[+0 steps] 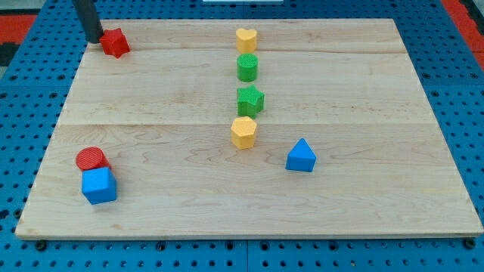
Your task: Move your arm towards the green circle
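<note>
My tip (a plain dark rod, no fingers to open) touches the red star; the ribbed green circle lies well apart on the wooden board.

My tip ends a plain, straight, dark grey cylindrical rod

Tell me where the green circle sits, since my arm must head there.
The green circle block sits upper-middle in the camera view, directly between the yellow heart block above and the green star block below.
</note>
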{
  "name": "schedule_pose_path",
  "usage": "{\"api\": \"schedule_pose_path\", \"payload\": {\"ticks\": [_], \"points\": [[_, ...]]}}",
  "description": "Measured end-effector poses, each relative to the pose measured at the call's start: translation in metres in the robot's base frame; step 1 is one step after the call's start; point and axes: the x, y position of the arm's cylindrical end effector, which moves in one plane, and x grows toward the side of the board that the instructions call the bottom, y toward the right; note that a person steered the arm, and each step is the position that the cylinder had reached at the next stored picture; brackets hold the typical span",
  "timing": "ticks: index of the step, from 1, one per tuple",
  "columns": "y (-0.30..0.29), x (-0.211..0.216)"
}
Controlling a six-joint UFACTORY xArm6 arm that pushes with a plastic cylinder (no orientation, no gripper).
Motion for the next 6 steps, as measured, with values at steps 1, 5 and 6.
{"api": "schedule_pose_path", "payload": {"ticks": [1,5,6], "points": [[-0.001,0.019],[0.105,0.070],[0.105,0.070]]}}
